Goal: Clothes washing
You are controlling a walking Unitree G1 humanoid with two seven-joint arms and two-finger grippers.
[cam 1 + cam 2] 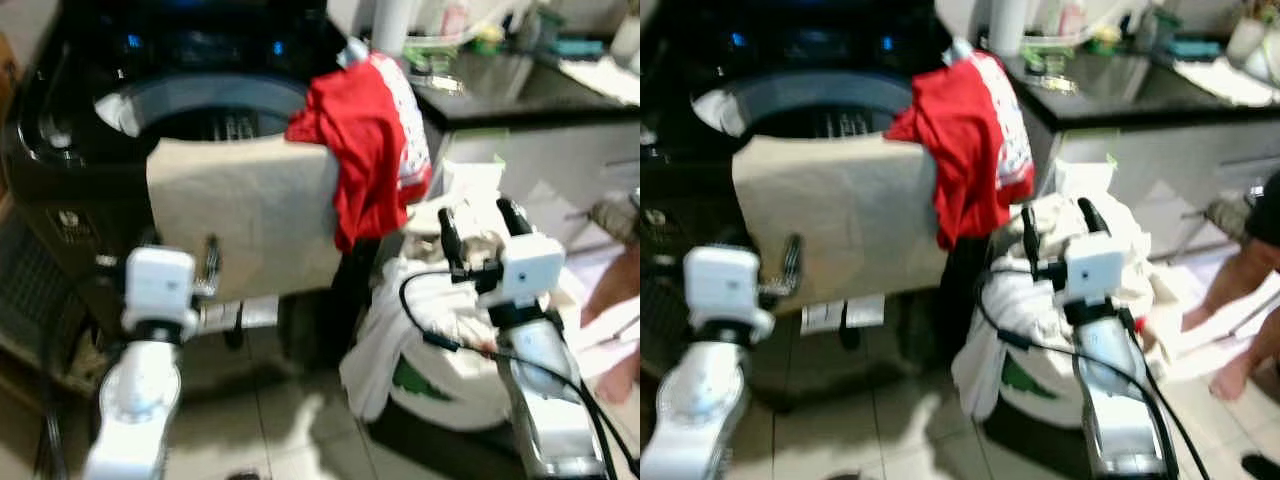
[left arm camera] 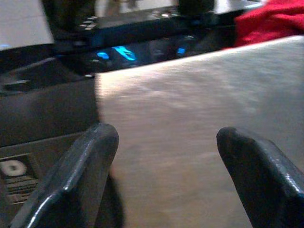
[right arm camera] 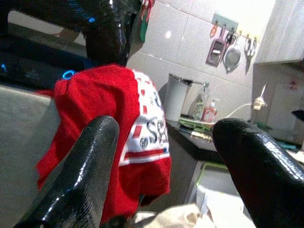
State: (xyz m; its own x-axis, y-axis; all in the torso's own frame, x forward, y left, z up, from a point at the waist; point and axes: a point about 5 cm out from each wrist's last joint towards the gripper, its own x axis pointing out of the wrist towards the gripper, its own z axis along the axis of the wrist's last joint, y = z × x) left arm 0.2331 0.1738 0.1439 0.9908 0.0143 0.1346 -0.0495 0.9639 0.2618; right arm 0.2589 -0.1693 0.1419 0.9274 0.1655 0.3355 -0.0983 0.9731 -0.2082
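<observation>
my two grippers before the washing machine (image 1: 70, 150), jaws apart on both

beige cloth (image 1: 250, 215) hangs over the washer's front rim at frame centre, red shirt (image 1: 365, 140) draped beside it; left gripper (image 1: 205, 265) faces the cloth; right gripper (image 1: 485, 235) hovers over the white laundry bag (image 1: 430, 350), lower right.

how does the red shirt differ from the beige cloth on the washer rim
The red shirt is bunched and crumpled; the beige cloth hangs flat and smooth. The shirt is bright red with a white printed panel; the cloth is plain beige. The shirt sits at the washer's right corner, partly overlapping the cloth, which covers the middle of the front. Both drape over the washer's front rim.
</observation>
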